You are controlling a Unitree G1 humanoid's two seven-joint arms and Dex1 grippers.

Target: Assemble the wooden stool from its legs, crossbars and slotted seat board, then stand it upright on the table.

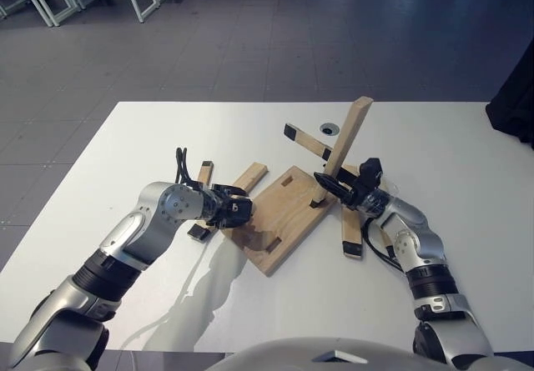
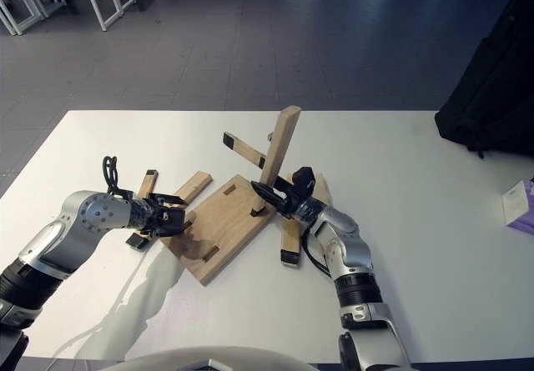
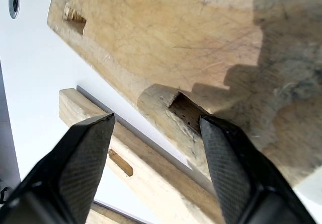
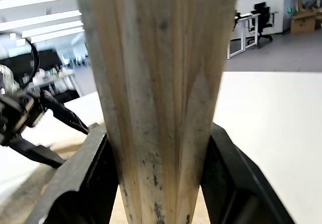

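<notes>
Firmly clamped in right gripper [image 1: 327, 183], leg [image 1: 349, 137] standing tilted at right-hand slot of seat board [image 1: 284, 217]; left gripper [image 1: 240, 208] at that board's left edge, fingers spread apart astride it.

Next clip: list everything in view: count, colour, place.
seat board: one, pale wood, table centre.
upright leg: one, pale wood, in a seat slot, carrying a black-tipped crossbar.
loose wooden pieces: at least three, pale, around the seat board.
table: one, white.
grommet: one, grey, table's far side.
bag: one, black, right of table.
box: one, white-purple, table's right edge.
left gripper: black, open, astride seat board's edge.
right gripper: black, shut on upright leg.
</notes>
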